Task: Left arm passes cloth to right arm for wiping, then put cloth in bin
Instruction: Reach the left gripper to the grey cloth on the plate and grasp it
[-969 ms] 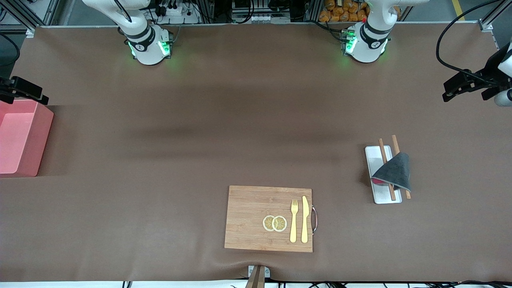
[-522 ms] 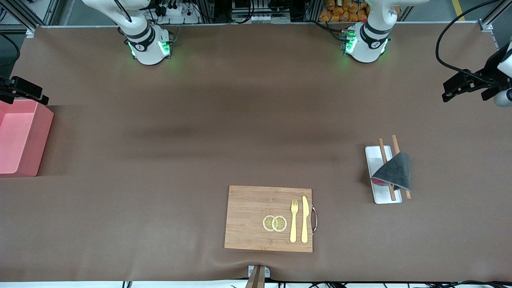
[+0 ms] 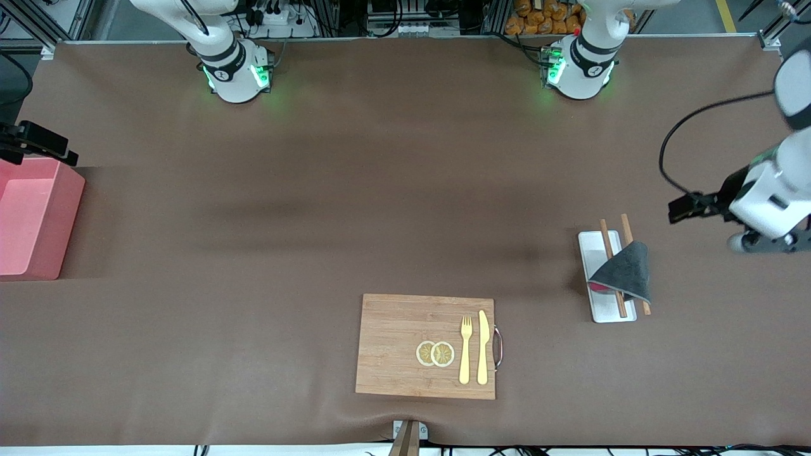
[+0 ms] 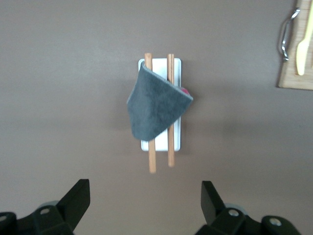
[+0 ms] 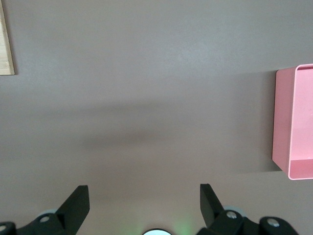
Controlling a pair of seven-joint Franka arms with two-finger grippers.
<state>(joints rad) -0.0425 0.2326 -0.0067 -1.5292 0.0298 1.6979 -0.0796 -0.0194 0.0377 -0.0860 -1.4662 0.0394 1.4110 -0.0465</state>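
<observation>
On the desk (image 3: pixel 380 190), toward the left arm's end: cloth (image 3: pixel 624 272), grey, folded, draped over two chopsticks (image 3: pixel 613 266) on a white tray (image 3: pixel 595 253). Bin (image 3: pixel 31 218): at the right arm's end, well apart. Step in hand, by judgement: approach to pick-up; next move calls for descent over the cloth. Left tool (image 4: pixel 142 208): wide open, empty, above bare desk beside the tray. Right tool (image 5: pixel 142 208): wide open, empty, waiting near the bin.
</observation>
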